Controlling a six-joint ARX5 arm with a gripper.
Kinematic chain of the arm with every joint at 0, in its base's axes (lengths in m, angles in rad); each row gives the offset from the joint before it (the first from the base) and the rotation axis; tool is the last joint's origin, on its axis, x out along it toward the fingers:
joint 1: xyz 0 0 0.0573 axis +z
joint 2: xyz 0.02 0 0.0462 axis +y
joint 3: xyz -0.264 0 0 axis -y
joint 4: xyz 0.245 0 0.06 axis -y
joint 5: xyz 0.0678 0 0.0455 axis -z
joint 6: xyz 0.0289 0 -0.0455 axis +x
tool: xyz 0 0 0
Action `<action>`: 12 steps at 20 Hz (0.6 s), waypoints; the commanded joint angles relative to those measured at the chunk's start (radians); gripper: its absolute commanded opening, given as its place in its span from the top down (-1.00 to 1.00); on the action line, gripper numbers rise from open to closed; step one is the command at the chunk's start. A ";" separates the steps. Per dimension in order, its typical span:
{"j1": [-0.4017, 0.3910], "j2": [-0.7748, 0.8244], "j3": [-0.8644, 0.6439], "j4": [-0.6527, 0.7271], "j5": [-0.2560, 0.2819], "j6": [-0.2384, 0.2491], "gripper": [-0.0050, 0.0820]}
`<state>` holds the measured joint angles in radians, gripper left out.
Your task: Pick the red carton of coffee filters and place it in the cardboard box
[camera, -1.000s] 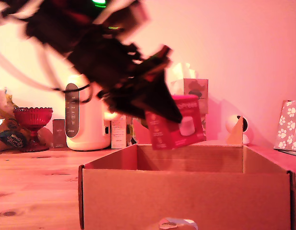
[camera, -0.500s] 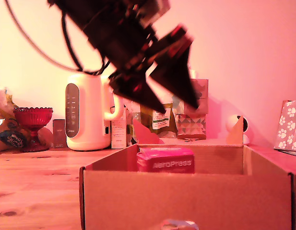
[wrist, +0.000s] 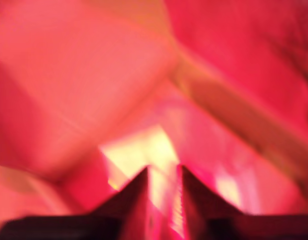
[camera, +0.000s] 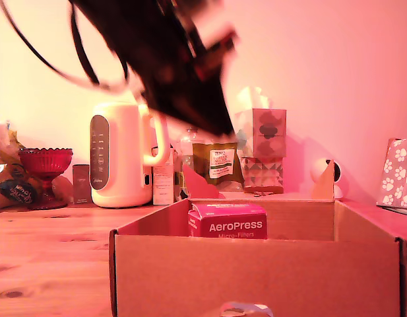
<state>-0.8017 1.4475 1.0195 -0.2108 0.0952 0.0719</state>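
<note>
Nearest the exterior camera stands the cardboard box (camera: 256,274), its plain brown front wall filling the lower part of that view, with two pointed flaps rising at its far corners. Inside it, against the far wall, sits the red carton of coffee filters (camera: 227,220), upright with its white "AeroPress Micro-Filters" lettering facing the camera; nothing touches it. Above and towards the exterior view's left hangs the gripper (camera: 213,122), a dark blurred shape well clear of the carton, holding nothing. The wrist view is smeared by blur, yet the gripper (wrist: 163,172) shows two dark pointed tips with a narrow bright gap between them, so the jaws stand slightly apart and empty. Behind the box, on the wooden table (camera: 51,251), stands a white kettle (camera: 121,155), with a red glass bowl (camera: 45,165) on a stem at the exterior view's left. Further right along the back are a dark coffee bag (camera: 219,165), stacked patterned tissue boxes (camera: 262,148), a small round white camera (camera: 328,173) and a paw-print box (camera: 398,173) at the edge.
</note>
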 commanded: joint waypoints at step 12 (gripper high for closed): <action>0.388 -0.650 -0.524 0.200 -0.060 -0.174 0.93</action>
<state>-0.4213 0.8207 0.5129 -0.0109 0.0372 -0.0956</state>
